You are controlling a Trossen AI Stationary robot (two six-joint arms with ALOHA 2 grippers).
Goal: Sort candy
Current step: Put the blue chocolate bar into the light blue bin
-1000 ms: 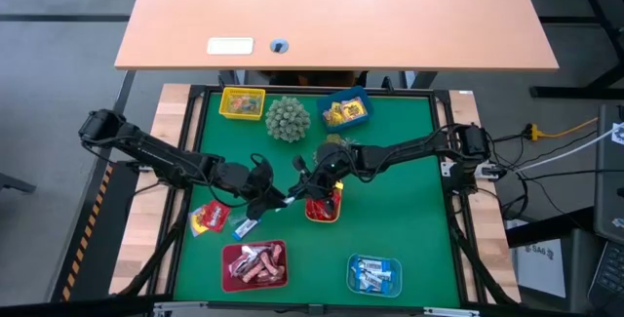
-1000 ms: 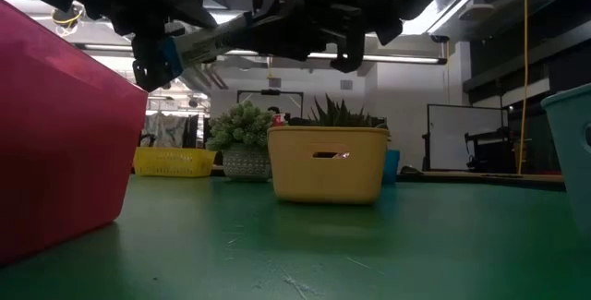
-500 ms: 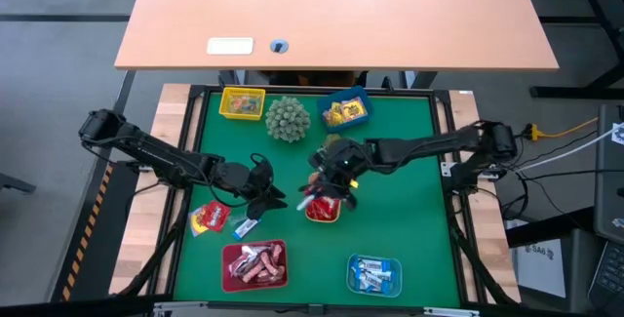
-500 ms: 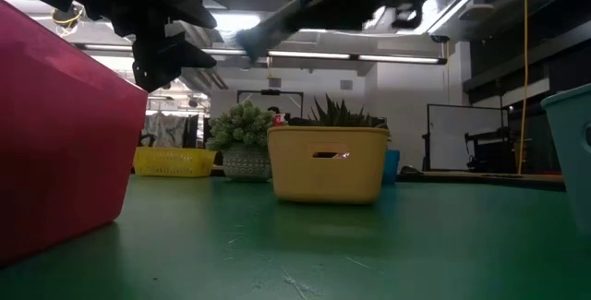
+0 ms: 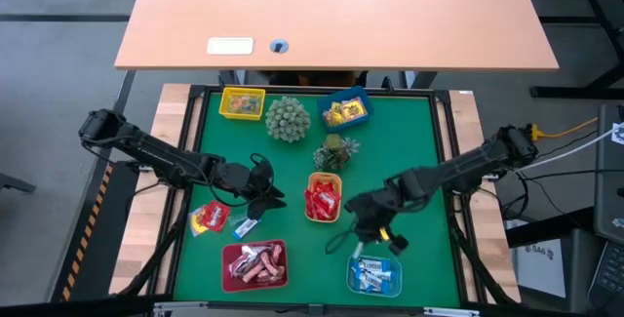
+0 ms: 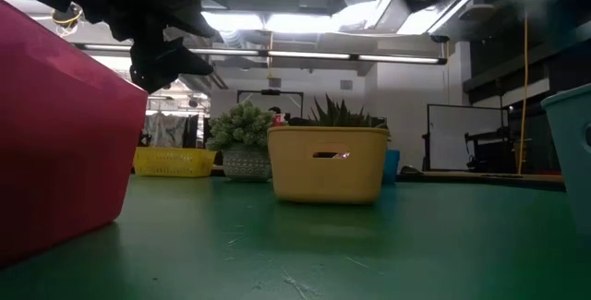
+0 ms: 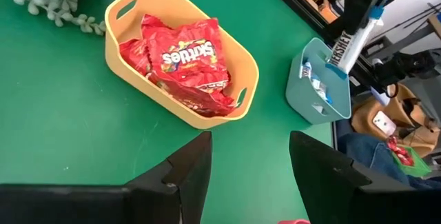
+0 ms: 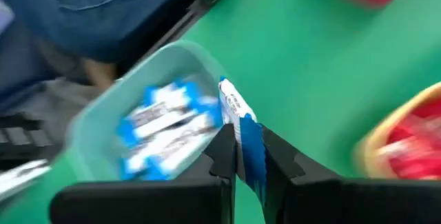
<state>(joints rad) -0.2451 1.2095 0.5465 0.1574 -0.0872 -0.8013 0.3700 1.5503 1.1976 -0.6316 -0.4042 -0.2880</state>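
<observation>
My right gripper (image 5: 366,234) is shut on a blue-white wrapped candy (image 8: 238,110), just above the pale blue tray (image 5: 375,274) of blue-white candies at the near right. The left wrist view shows that candy (image 7: 351,41) over the tray (image 7: 313,79). My left gripper (image 5: 268,198) is open and empty (image 7: 249,138), left of the yellow tray (image 5: 324,200) of red packs. A loose red candy (image 5: 209,217) and a loose blue-white one (image 5: 245,226) lie on the mat near it. My right gripper pinches the blue-white candy between its two fingers, with the candy's free end (image 8: 233,98) sticking out past the fingertips. The fingers come from above, slanting down. The candy hangs tilted below them, clear of the tray under it (image 7: 343,48).
A red tray (image 5: 255,264) of brown-pink candies stands at the near left. A small yellow tray (image 5: 243,102) and a blue tray (image 5: 344,111) stand at the far edge. Two spiky green plant balls (image 5: 288,118) (image 5: 335,151) stand between them and the yellow tray.
My right gripper has gone from beside my left gripper, over the yellow tray, toward the table's near right with the blue-white candy. It now hangs over the pale blue tray. My left gripper has kept its place.
</observation>
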